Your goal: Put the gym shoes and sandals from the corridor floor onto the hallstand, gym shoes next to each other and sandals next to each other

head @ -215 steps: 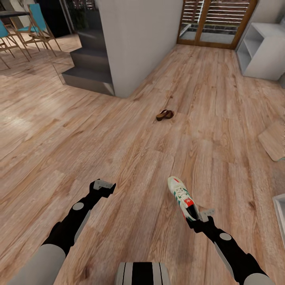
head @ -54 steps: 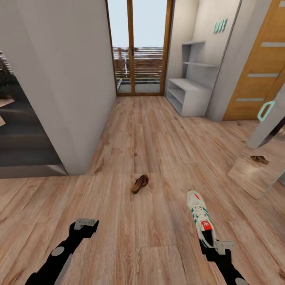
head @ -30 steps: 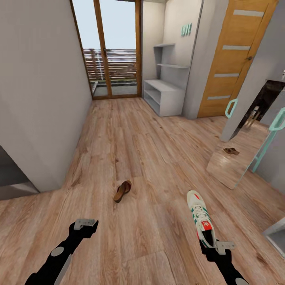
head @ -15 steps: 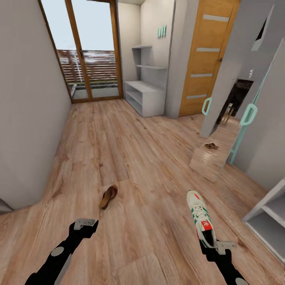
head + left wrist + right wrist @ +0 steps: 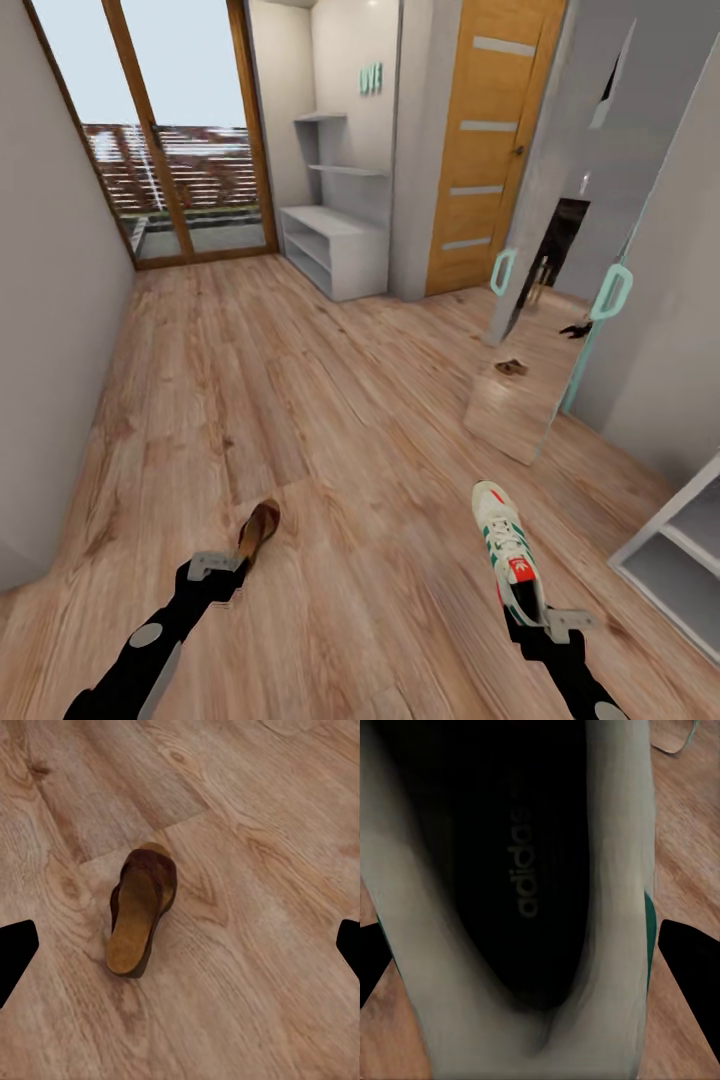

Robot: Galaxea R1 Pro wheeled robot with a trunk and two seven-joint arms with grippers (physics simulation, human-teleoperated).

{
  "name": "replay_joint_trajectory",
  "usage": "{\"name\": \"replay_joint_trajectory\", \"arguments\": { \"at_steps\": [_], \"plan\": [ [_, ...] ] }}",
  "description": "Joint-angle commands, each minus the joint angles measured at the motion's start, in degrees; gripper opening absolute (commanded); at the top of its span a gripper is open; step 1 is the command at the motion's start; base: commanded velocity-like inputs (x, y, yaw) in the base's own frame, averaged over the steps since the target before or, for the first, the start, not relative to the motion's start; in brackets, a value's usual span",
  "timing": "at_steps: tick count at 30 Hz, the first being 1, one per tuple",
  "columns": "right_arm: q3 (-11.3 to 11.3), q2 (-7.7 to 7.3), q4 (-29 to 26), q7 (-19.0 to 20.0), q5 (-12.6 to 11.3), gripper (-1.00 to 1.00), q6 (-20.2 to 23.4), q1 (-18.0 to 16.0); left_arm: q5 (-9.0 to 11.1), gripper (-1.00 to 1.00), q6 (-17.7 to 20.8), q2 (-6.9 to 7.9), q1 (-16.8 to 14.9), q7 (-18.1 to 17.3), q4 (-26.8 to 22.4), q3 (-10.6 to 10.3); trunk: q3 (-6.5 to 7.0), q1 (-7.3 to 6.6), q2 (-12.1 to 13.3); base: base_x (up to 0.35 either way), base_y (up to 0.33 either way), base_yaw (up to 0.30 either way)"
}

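Right pincer (image 5: pixel 540 617) clamped on 1 gym shoe's (image 5: pixel 508 547) heel for carrying; left pincer (image 5: pixel 216 571) apart above 1 sandal (image 5: pixel 140 909).

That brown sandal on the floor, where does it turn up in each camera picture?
Head view: the sandal lies low and left on the floor, just ahead of the left gripper.
Left wrist view: sandal near the middle, footbed up.
Right wrist view: the gym shoe.
Shared landmark: the wood-grain corridor floor.

Gym shoe (image 5: pixel 510 900) between gripper fingers (image 5: pixel 694 960)
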Motion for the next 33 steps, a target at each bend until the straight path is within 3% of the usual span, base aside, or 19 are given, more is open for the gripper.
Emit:
{"name": "replay_joint_trajectory", "arguments": {
  "at_steps": [1,19,33],
  "plan": [
    [-0.09,-0.02,0.01,0.54,-0.58,-1.0,-0.19,-0.06,-0.2,1.0,-0.19,-0.1,-0.03,-0.38,0.05,0.2,-0.04,0.02,-0.02,0.296,0.185,-0.004],
    [-0.11,-0.03,0.0,0.54,-0.57,-1.0,-0.18,-0.05,-0.03,1.0,-0.19,0.05,-0.02,-0.38,-0.03,0.28,-0.04,0.02,-0.02,0.2,0.219,-0.043],
    [-0.06,-0.03,0.02,0.54,-0.57,-1.0,-0.18,-0.04,-0.04,1.0,-0.19,0.05,-0.02,-0.38,-0.04,0.25,-0.04,0.02,-0.02,0.191,0.227,-0.18]
  ]
}}
